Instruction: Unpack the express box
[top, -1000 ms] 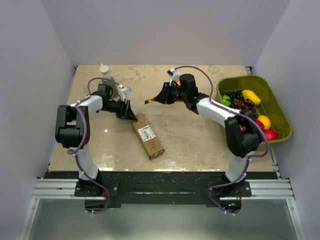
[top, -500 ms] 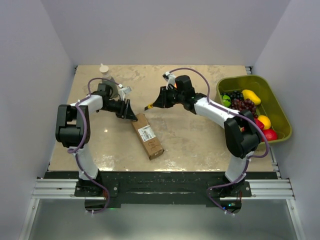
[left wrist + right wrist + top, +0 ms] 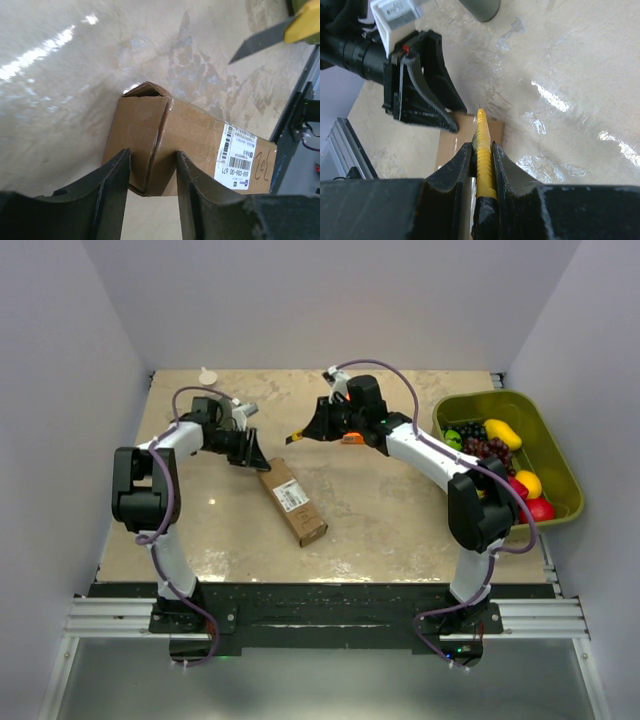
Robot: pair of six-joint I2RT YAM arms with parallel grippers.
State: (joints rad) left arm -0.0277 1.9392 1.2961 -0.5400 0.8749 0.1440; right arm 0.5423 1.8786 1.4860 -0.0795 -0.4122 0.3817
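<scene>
Moved: right gripper [image 3: 480,148] has swung nearer the express box [image 3: 292,502].
Right gripper: clamped on yellow cutter [image 3: 481,129].
Left gripper [image 3: 258,462]: parted, empty, over the box's far end.
Box: flat on table [image 3: 400,510].
Risk: cutter nicks left gripper; loose box skids.

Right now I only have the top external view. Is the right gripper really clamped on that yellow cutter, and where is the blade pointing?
Observer: In the right wrist view the right gripper is shut on the yellow cutter, with the handle squeezed between both fingers. The tip points at the express box.
Operator: Is that end of the box open?
Observer: Not open. The left wrist view shows the end flaps folded shut, with a dark seam between them and the upper corner bulging a little.
Operator: And the left gripper?
Observer: The left gripper has its fingers apart, and the box's end shows between them. I cannot tell whether they touch the box.
</scene>
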